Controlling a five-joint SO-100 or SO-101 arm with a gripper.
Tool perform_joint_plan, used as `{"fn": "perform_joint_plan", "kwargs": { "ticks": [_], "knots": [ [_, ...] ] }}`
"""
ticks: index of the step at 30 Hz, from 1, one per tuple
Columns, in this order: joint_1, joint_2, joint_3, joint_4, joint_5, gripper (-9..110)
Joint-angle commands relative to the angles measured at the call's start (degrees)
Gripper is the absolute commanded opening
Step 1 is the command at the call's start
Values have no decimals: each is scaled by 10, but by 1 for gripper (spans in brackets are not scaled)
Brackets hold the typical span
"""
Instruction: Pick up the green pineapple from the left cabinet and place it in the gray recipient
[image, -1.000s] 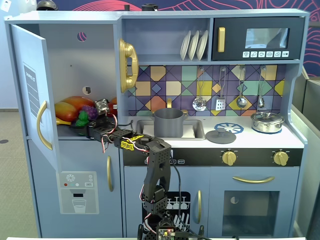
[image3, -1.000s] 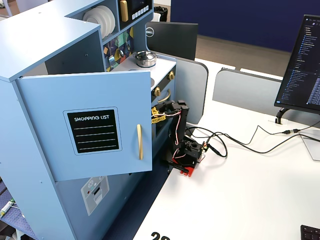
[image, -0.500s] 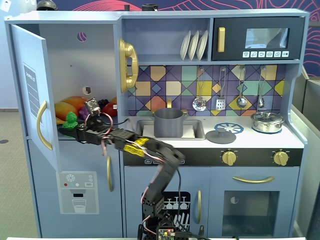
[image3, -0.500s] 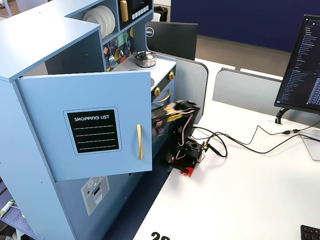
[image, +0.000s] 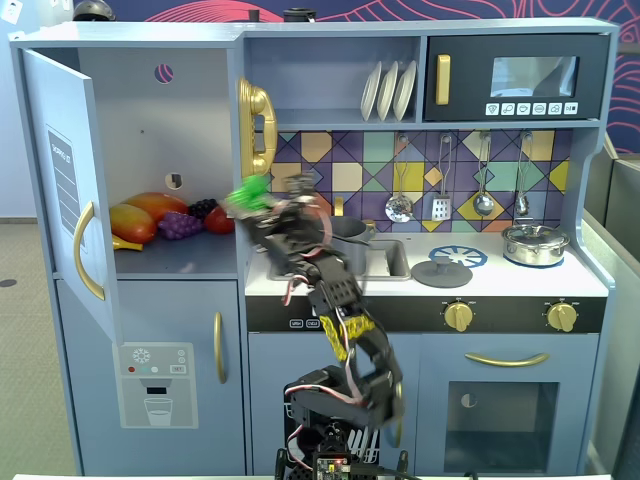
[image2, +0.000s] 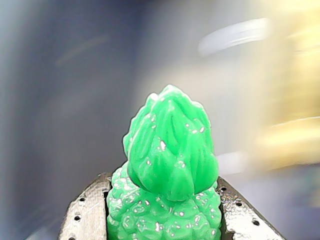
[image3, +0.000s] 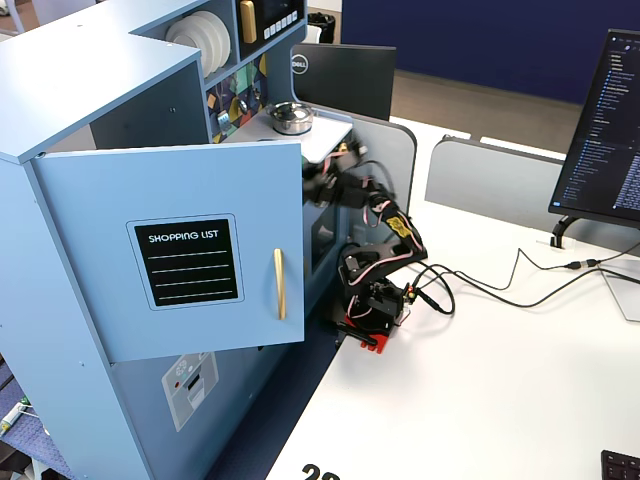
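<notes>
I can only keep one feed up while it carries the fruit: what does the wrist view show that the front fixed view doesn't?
Only the wrist view shows the gripper fingers clamped on both sides of the green pineapple; its background is blurred. Only a fixed view shows the open left cabinet, the fruit left inside, and the gray recipient by the sink. Both show the pineapple held in the gripper.

Wrist view: green pineapple (image2: 167, 170) base cut off below; background blurred
</notes>
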Motion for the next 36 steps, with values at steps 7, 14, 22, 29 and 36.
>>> {"fn": "perform_joint_plan", "kwargs": {
  "ticks": [7,14,22,29,36],
  "knots": [
    [313,-166,-98,-47,49,0],
    [339,-329,-112,-145,3,0],
    [373,-431,-121,-164,-18,0],
    [397,-472,-150,-155,14,32],
    [383,-399,-182,-61,2,38]
  ]
}}
